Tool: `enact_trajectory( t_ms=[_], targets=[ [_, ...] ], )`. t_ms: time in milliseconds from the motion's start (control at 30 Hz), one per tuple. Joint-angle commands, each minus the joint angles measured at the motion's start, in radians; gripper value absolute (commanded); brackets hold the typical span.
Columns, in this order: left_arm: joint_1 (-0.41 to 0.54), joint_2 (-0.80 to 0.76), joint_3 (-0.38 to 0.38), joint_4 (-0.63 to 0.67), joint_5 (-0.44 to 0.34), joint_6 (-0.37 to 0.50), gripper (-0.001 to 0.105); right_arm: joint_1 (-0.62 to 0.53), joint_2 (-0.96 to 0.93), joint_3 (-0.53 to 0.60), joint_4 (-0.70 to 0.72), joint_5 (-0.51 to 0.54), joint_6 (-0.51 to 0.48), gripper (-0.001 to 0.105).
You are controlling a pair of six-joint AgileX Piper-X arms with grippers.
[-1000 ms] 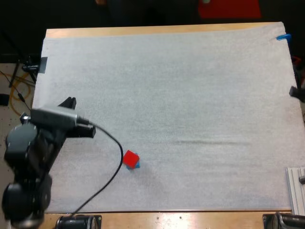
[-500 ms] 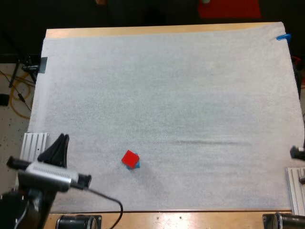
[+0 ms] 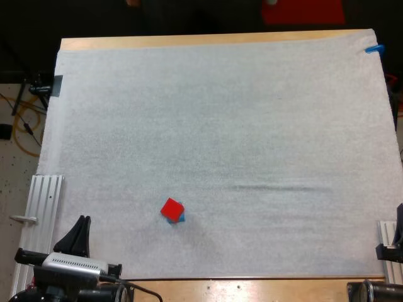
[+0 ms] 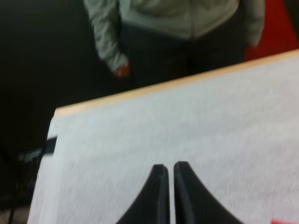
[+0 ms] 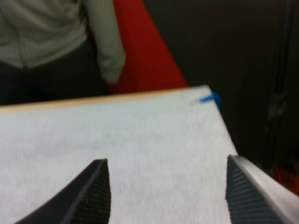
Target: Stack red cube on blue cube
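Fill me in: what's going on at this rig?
Neither arm holds anything. The red cube sits on the blue cube, so the stack looks done. The left gripper is shut, empty, at the mat's front left corner; the right gripper is open at the right side. A person stands beyond the far edge.

text: none readable | labels: none | numbers: none

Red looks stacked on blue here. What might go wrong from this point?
1. The red cube hides the blue cube except for one corner. If it sits offset, a knock may topple it.
2. A person stands at the table's far edge, and a reach in might disturb the stack.
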Motion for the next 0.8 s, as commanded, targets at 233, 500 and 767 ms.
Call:
enact_trajectory(
  t_ms=[233,500,767],
  targets=[
    [-0.001,-0.139,0.047,0.052,-0.083,-0.052,0.000,-0.001,-0.041,0.042,0.013,-0.073,-0.006,0.054],
    [-0.001,-0.139,0.162,-0.027,-0.105,-0.052,0.000,-0.001,-0.041,0.114,0.013,-0.073,-0.006,0.054],
    [-0.001,-0.138,0.223,-0.030,-0.104,-0.052,0.000,-0.001,-0.040,0.174,0.018,-0.073,-0.019,0.054]
  ],
)
